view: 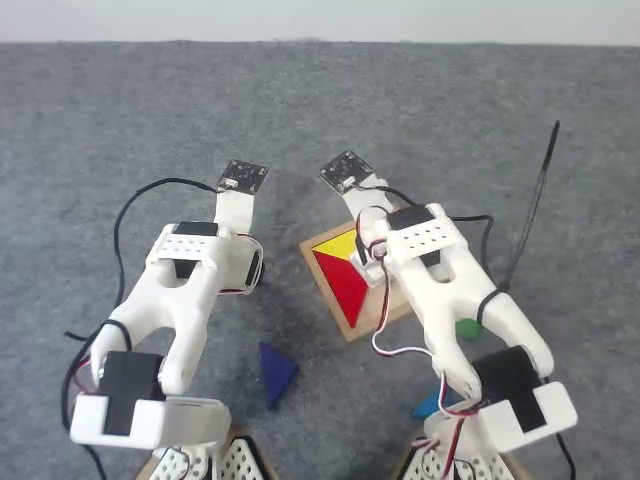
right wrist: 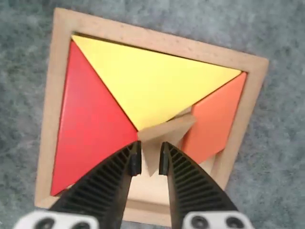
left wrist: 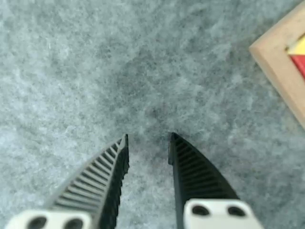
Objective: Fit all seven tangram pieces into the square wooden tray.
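Nearest, toward the table's (view: 100, 120) front edge, a dark blue triangle (view: 275, 372) lies between the 2 arms. A blue piece (view: 430, 405) and a green piece (view: 466, 327) peek out beside the right arm. Farther in, the square wooden tray (right wrist: 51, 119) holds a red triangle (right wrist: 90, 129), a yellow triangle (right wrist: 152, 81) and an orange piece (right wrist: 217, 119). The right gripper (right wrist: 148, 145) hangs over the tray's middle; I cannot tell whether its claw grips anything. The left gripper (left wrist: 147, 138) hovers, claw apart, over bare table beside a tray corner.
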`<state>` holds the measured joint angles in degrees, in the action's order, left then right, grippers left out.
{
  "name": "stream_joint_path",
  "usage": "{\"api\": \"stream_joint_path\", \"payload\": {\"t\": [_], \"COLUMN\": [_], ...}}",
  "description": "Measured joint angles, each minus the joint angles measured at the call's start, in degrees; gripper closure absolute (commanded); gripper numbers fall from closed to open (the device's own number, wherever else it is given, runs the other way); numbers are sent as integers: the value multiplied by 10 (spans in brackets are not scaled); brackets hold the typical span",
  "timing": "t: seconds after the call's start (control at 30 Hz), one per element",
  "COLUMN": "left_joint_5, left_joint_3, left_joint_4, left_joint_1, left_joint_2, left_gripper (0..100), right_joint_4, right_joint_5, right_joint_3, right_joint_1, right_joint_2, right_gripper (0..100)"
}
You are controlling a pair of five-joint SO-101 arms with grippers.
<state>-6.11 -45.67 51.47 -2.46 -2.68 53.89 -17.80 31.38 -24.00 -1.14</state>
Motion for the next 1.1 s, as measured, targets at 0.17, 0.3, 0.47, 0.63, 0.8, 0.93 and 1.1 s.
{"api": "stream_joint_path", "payload": {"t": [0.17, 0.3, 0.47, 0.63, 0.8, 0.93, 1.1], "left_joint_5": [0, 0, 0, 0, 0, 0, 0], "left_joint_3": [0, 0, 0, 0, 0, 0, 0], "left_joint_4": [0, 0, 0, 0, 0, 0, 0], "left_joint_1": [0, 0, 0, 0, 0, 0, 0], "left_joint_2": [0, 0, 0, 0, 0, 0, 0], "left_gripper": [864, 864, 864, 864, 864, 864, 864], "right_joint_4": [-2, -2, -2, 19, 13, 6, -20], "right_joint_5": [-16, -19, -19, -17, -17, -17, -16], "right_joint_3": [0, 0, 0, 0, 52, 63, 63], "right_joint_1": [4, 12, 23, 22, 13, 14, 33], "right_joint_2": [0, 0, 0, -20, -27, -25, 9], "right_gripper": [905, 905, 905, 905, 905, 905, 905]}}
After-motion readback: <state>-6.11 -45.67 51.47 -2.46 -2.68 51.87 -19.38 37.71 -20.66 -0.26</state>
